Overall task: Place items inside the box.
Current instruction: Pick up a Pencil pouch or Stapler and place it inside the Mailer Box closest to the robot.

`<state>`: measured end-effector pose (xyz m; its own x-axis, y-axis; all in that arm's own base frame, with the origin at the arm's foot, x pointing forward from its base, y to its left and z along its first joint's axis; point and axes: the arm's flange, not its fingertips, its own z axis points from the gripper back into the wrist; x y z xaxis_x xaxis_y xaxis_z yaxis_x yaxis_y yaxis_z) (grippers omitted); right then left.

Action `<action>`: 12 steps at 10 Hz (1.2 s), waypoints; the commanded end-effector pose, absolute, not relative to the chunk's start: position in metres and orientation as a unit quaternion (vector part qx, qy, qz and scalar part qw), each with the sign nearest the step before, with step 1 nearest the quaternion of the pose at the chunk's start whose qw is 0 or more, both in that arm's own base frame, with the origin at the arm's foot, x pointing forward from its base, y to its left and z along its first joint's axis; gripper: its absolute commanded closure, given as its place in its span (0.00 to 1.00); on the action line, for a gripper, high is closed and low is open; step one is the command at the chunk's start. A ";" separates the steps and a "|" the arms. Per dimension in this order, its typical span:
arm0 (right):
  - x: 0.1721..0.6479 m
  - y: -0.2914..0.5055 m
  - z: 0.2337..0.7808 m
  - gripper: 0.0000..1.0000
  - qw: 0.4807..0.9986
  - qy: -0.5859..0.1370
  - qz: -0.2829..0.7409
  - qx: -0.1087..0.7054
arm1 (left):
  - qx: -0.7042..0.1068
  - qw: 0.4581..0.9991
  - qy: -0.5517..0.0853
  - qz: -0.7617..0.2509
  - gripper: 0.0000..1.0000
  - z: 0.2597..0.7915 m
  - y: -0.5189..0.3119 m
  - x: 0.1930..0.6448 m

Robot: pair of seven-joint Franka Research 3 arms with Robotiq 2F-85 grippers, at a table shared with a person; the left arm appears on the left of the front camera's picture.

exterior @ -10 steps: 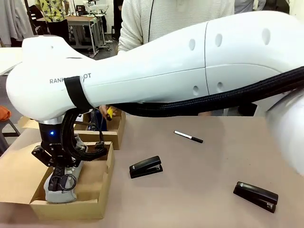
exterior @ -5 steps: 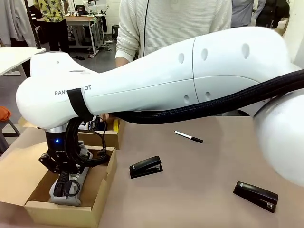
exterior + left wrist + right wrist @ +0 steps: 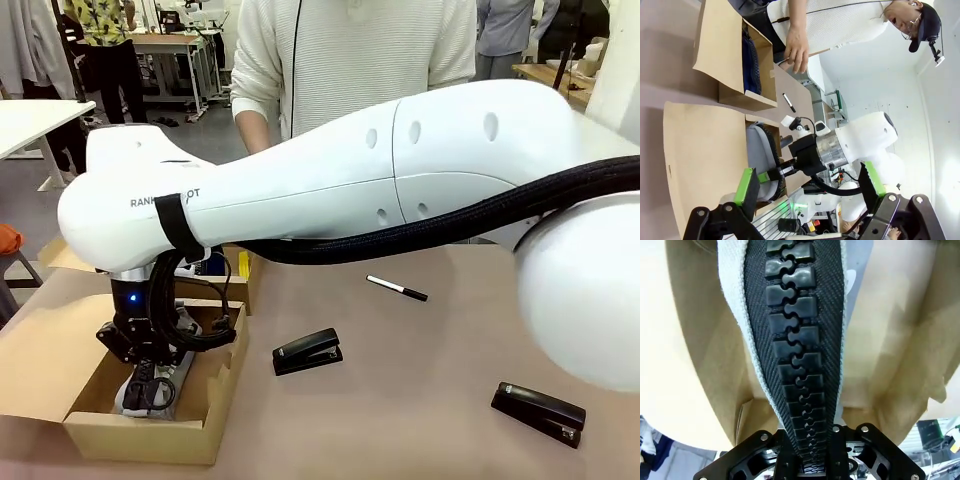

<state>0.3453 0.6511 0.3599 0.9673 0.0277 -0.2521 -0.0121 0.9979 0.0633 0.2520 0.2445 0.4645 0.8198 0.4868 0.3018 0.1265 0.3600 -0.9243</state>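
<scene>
Brown tbl (image 3: 420, 400) | L gripper (image 3: 809, 187) jaws apart, holds nothing | near-left box (image 3: 140, 440): grey pouch (image 3: 795, 340) inside, long axis near-far, R gripper (image 3: 150, 385) clamped on zip from above | rightward outside box: stapler (image 3: 307, 351), pen (image 3: 397, 289), 2nd stapler (image 3: 537, 413)

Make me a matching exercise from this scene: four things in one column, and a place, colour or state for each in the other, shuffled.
Things:
1. pouch
2. pen
3. front box
4. right-hand stapler

Descriptions:
A. brown cardboard, flaps open
B. pinched by the right arm's fingers
C. black, near the front edge of the table
D. black and white, lying farther back

Pairs: 1-B, 2-D, 3-A, 4-C
</scene>
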 end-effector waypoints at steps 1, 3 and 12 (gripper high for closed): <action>0.352 0.657 0.363 0.93 0.989 0.143 0.001 0.048 | -0.558 0.772 -0.285 0.109 0.00 0.466 0.244 0.252; 0.351 0.655 0.361 0.34 0.989 0.146 0.010 0.039 | -0.558 0.772 -0.285 0.109 0.00 0.466 0.244 0.252; 0.344 0.651 0.367 0.00 0.988 0.142 0.029 0.046 | -0.558 0.772 -0.285 0.109 0.00 0.466 0.244 0.252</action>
